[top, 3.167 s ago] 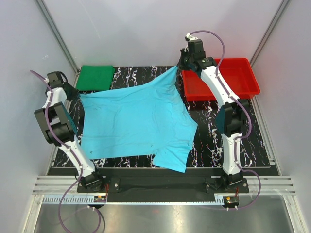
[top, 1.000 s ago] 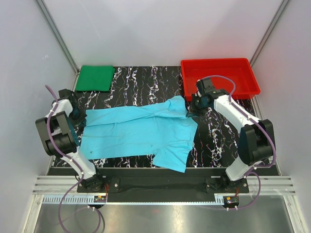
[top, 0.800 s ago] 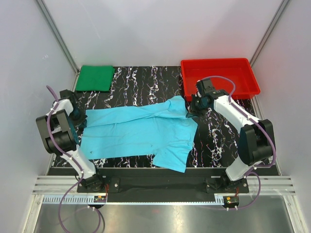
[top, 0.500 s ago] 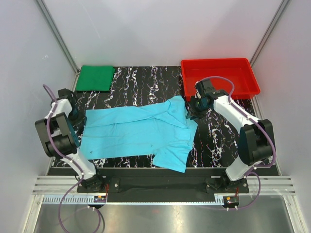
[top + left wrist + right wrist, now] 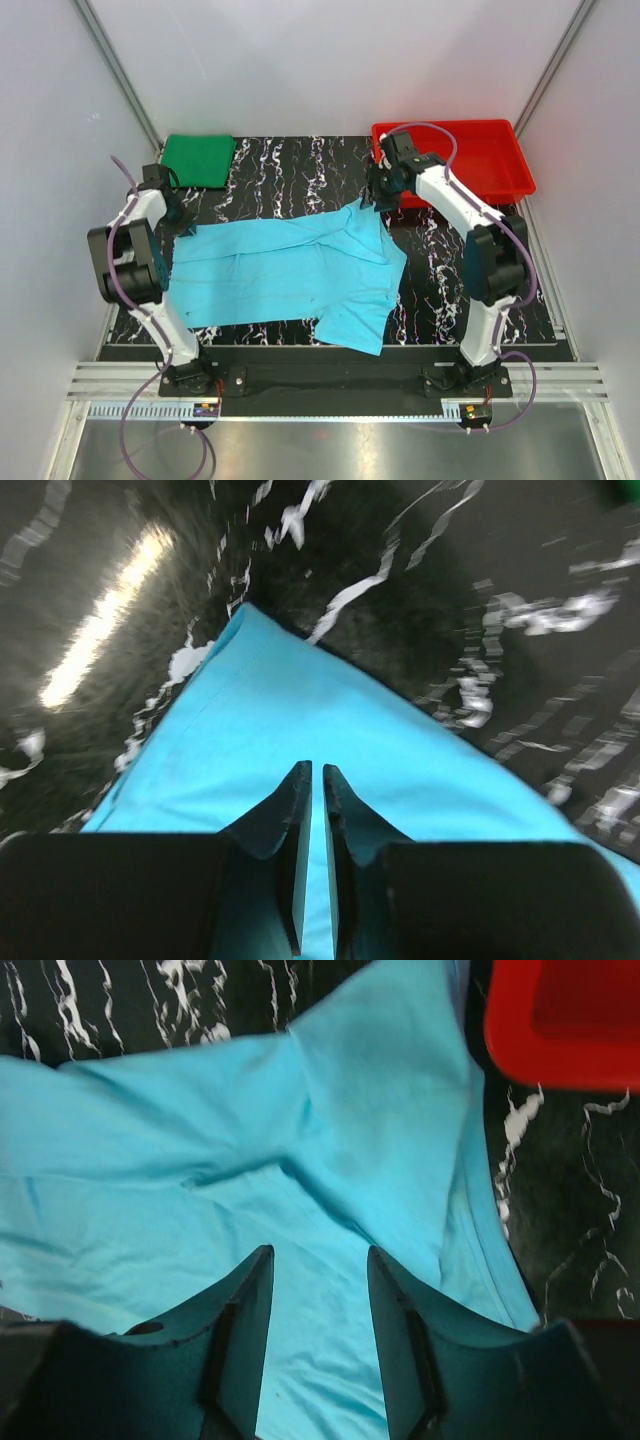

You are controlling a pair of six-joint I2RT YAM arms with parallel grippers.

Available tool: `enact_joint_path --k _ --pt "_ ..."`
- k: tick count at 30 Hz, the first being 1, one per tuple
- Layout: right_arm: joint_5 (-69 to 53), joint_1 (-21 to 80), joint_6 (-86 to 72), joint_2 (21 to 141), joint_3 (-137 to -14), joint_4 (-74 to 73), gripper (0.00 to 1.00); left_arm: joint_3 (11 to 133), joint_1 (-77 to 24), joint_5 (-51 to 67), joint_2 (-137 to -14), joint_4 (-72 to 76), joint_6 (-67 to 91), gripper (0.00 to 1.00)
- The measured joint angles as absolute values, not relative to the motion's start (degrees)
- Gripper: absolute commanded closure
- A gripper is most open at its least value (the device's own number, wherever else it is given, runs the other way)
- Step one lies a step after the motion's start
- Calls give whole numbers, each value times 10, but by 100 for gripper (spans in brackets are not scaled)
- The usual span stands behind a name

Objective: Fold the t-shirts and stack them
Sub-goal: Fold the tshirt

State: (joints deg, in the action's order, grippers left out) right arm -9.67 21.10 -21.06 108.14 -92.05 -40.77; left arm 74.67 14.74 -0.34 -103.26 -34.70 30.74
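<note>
The light cyan-blue t-shirt (image 5: 290, 270) lies on the black marbled table, its far half folded toward the front. The dark green t-shirt (image 5: 197, 160) sits folded at the back left corner. My left gripper (image 5: 180, 218) hovers over the cyan shirt's far left corner (image 5: 300, 710). In the left wrist view the left gripper (image 5: 317, 768) is down to a thin slit with nothing in it. My right gripper (image 5: 374, 198) is above the shirt's far right corner. In the right wrist view the right gripper (image 5: 318, 1250) is open over cyan cloth (image 5: 200, 1160), holding nothing.
A red plastic tray (image 5: 480, 160) stands at the back right, and its corner (image 5: 570, 1020) lies just beside the right gripper. Bare marbled table shows between the green shirt and the tray and to the right of the cyan shirt.
The cyan shirt's far half was folded forward. Both grippers then let go of the folded edge and moved back toward the far side. The left jaws opened only slightly.
</note>
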Motion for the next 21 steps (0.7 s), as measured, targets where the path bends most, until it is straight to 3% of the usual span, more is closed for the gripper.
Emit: enact_joint_path --k 4,13,21 --pt "-87 216 -215 1143 -997 -410 49 748 153 8 -1108 -356 320 82" --pt "-69 217 -226 1226 -1104 -437 47 787 217 34 -1136 -379 350 74" --pt "-70 220 -229 1259 -1148 -449 38 786 312 52 -1136 -392 339 73"
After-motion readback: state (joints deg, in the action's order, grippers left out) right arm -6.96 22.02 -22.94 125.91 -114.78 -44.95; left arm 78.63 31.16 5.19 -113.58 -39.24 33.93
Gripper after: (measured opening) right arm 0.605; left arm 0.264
